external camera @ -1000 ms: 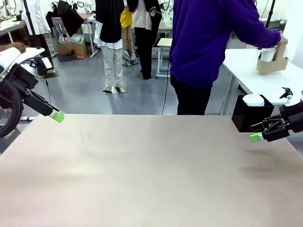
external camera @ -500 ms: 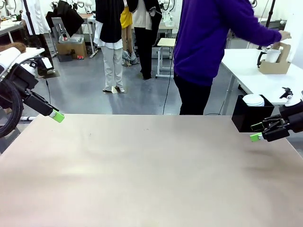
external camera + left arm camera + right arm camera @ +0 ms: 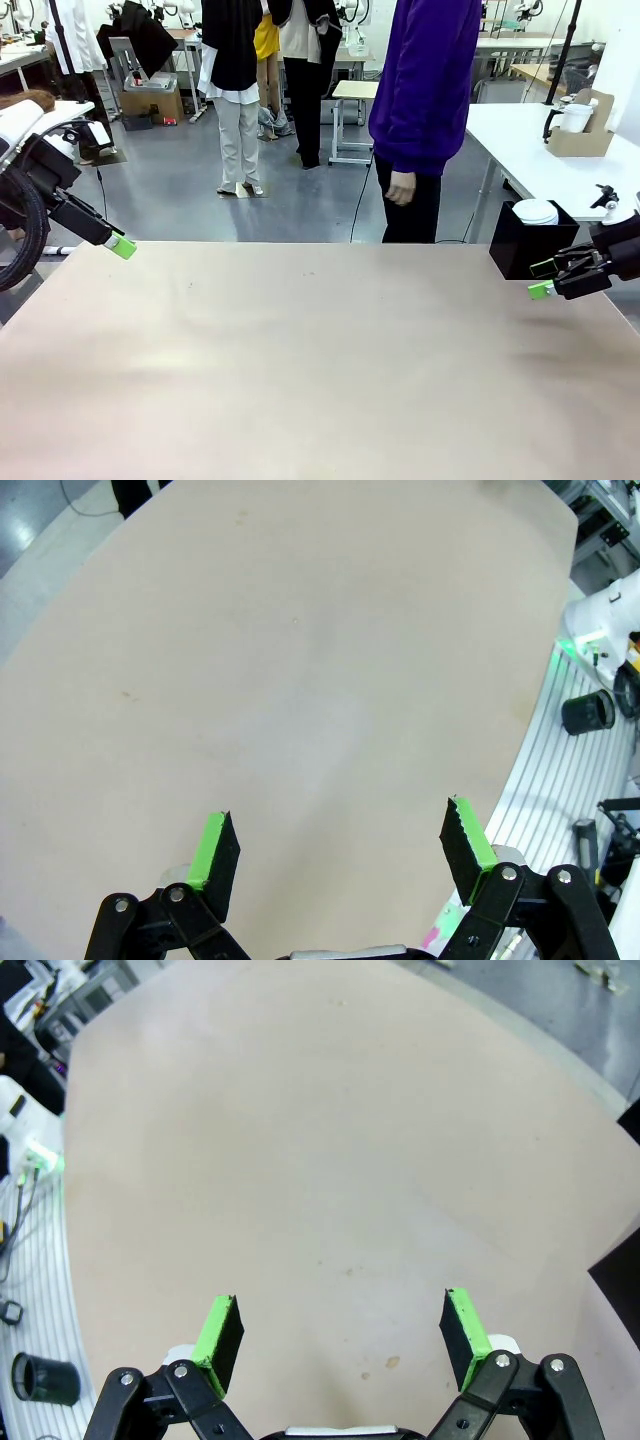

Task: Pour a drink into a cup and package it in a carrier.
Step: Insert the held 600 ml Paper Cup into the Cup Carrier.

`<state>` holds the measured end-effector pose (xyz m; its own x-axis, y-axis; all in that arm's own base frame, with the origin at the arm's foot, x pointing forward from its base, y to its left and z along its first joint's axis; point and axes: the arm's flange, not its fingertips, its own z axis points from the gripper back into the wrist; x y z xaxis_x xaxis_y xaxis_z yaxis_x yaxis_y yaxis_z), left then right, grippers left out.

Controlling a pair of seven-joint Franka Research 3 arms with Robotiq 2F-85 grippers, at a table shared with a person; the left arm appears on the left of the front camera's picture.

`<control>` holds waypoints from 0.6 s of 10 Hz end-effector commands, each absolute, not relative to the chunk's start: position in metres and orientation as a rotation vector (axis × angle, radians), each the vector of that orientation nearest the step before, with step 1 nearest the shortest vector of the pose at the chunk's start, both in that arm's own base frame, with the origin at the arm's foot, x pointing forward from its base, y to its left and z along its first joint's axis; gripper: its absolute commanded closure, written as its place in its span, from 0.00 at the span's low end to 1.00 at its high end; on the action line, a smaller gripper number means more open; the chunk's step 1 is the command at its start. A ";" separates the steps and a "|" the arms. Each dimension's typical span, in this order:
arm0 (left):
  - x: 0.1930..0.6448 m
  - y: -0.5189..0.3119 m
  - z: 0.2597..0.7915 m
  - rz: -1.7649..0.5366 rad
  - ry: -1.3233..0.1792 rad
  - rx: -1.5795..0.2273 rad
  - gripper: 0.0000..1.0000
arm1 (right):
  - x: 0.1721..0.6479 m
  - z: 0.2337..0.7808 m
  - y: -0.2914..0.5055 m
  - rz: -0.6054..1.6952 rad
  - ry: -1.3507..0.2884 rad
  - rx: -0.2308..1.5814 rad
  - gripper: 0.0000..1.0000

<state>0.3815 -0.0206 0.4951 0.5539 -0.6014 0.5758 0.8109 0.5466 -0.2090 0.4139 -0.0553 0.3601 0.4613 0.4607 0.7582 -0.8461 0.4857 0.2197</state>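
The brown cardboard carrier (image 3: 582,136) stands on the white side table (image 3: 530,160) at the far right, with a white jug at it. No drink can be made out. My left gripper (image 3: 121,247) hovers open over the table's far left edge; in the left wrist view the left gripper (image 3: 340,848) has only bare tabletop between its green pads (image 3: 215,848). My right gripper (image 3: 541,280) hangs open at the right edge beside the black box. In the right wrist view the right gripper (image 3: 340,1332) is likewise wide with nothing in it.
A black cube-shaped box (image 3: 528,245) with a white domed lid (image 3: 536,211) showing at its top sits at the beige table's (image 3: 320,360) far right corner. A person in a purple top (image 3: 425,90) stands behind the far edge, hand (image 3: 402,187) hanging down.
The person has let go of the carrier on the side table, drawn the arm back and turned toward my table. Neither arm has moved.
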 end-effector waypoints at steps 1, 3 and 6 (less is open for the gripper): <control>0.382 -0.021 0.494 -0.882 -0.485 -0.506 0.00 | 0.417 0.362 -0.056 0.883 -0.691 0.657 0.00; 0.382 -0.021 0.494 -0.882 -0.485 -0.506 0.00 | 0.417 0.362 -0.056 0.883 -0.691 0.657 0.00; 0.382 -0.021 0.494 -0.882 -0.485 -0.506 0.00 | 0.417 0.362 -0.056 0.883 -0.691 0.657 0.00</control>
